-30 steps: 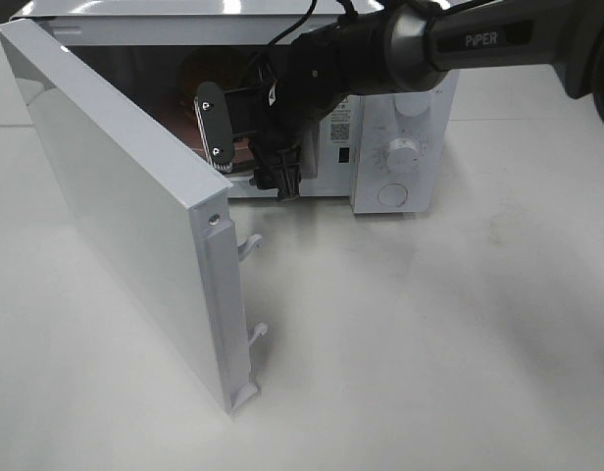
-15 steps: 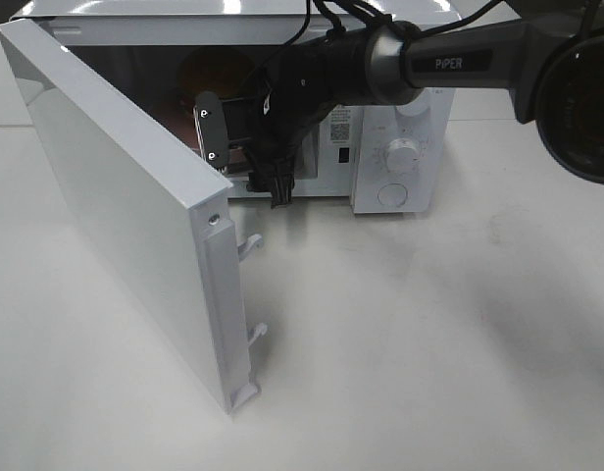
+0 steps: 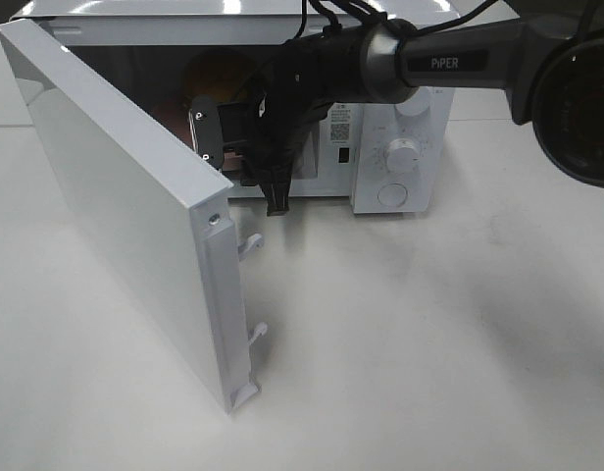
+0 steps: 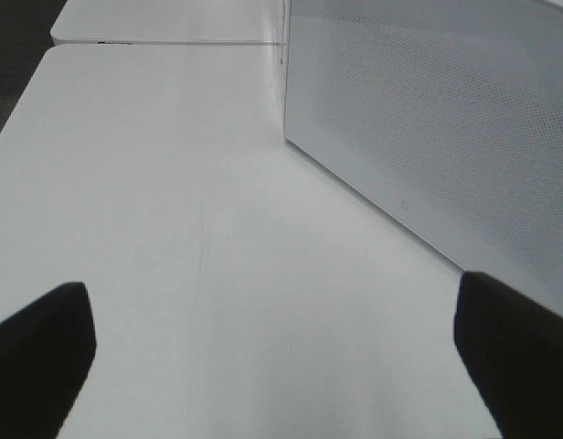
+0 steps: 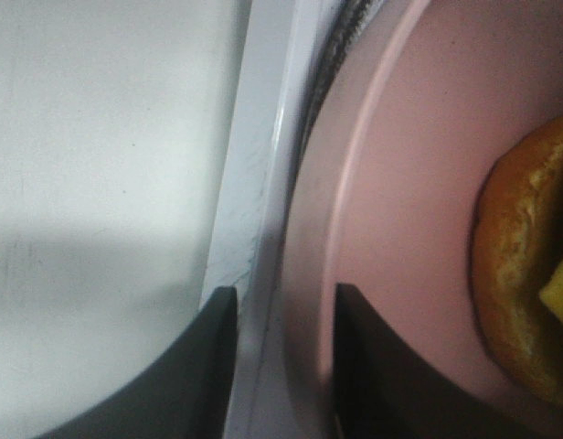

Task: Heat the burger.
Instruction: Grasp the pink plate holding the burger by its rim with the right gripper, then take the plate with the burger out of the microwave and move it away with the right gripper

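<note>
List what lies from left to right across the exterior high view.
Open microwave door → burger inside the oven → right gripper at the oven mouth → control dial → right arm.

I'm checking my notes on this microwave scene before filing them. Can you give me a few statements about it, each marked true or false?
1. The microwave door is open. True.
2. The burger lies on the table. False: it sits on the pink plate, inside the microwave.
3. The right gripper straddles the plate's rim. True.
4. The left gripper holds the door. False: it is open over bare table, touching nothing.
</note>
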Available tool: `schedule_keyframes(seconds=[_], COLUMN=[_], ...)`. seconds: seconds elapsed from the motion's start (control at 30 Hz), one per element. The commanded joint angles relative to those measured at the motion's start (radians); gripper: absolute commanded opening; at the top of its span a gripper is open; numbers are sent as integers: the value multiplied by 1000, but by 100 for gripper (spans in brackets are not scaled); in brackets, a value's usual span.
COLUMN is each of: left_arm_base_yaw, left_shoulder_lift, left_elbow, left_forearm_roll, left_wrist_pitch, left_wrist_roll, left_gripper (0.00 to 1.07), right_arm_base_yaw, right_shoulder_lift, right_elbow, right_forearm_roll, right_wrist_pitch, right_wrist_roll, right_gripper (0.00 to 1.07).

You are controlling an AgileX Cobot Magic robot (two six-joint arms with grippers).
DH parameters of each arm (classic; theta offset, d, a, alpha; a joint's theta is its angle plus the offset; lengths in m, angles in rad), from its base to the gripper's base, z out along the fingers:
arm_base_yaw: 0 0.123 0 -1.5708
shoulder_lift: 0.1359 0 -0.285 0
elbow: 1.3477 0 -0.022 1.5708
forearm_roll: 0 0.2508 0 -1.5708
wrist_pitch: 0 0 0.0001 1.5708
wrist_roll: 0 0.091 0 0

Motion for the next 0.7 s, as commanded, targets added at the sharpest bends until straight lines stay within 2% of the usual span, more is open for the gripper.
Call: schedule_keyframes(seconds=[0.03, 0.47, 0.7], left_arm_base_yaw=[0, 0, 0], left_shoulder_lift=[-23, -23, -23], left_elbow=[3, 3, 3], left_forearm_roll=[-7, -7, -7], left_wrist_pitch=[-9, -9, -9], left_wrist_roll=[-5, -5, -5], left_gripper=[100, 100, 100], right_arm_base_yaw=[-14, -1, 8], right_shoulder_lift=[-10, -43, -114], right_elbow=[-13, 1, 140], right_forearm_roll=[-36, 12, 12], right_wrist_pitch=[-57, 4, -5], right_wrist_roll=[-5, -85, -205], right_gripper=[0, 0, 0])
